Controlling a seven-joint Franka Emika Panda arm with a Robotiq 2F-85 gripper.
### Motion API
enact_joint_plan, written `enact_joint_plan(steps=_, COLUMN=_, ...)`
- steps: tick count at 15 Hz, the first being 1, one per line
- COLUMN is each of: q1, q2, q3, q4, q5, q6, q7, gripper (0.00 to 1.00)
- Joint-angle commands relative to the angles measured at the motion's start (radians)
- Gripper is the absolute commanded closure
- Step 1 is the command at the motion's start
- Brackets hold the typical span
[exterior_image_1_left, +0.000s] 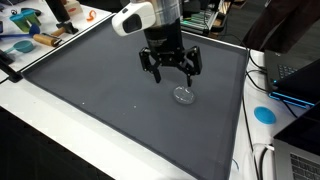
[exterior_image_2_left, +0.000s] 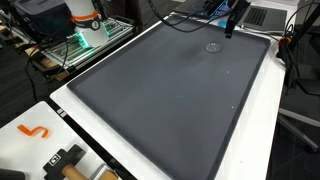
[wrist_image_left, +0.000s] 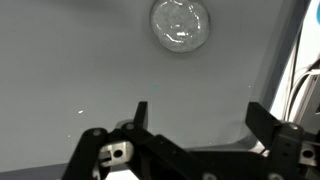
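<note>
Clearly spread wide, the gripper (exterior_image_1_left: 171, 71) hovers empty above the grey mat (exterior_image_1_left: 90, 100), its fingers (wrist_image_left: 139, 116) touching nothing, near the small clear glass dish (wrist_image_left: 181, 25).

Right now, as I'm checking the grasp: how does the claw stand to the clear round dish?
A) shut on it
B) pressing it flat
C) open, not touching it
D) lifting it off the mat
C: the claw hangs open above the gray mat, and the clear round dish lies on the mat apart from it, untouched.
</note>
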Motion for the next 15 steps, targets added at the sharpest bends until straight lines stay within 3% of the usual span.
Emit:
enact_joint_plan(steps=1, q1=-0.06, q2=-0.087, q3=0.049, q4=-0.156, q5=0.075, q6=0.078, q7=-0.146, gripper=0.0)
enact_joint_plan(steps=7, q1=-0.097, q2=-0.159, q3=0.092, q4=-0.301, q5=0.124, q6=0.186, q7=-0.327, gripper=0.0)
enact_joint_plan(steps=15, q1=-0.111, q2=-0.237, q3=0.131, q4=-0.426, q5=0.188, q6=0.242, q7=-0.398, gripper=0.0)
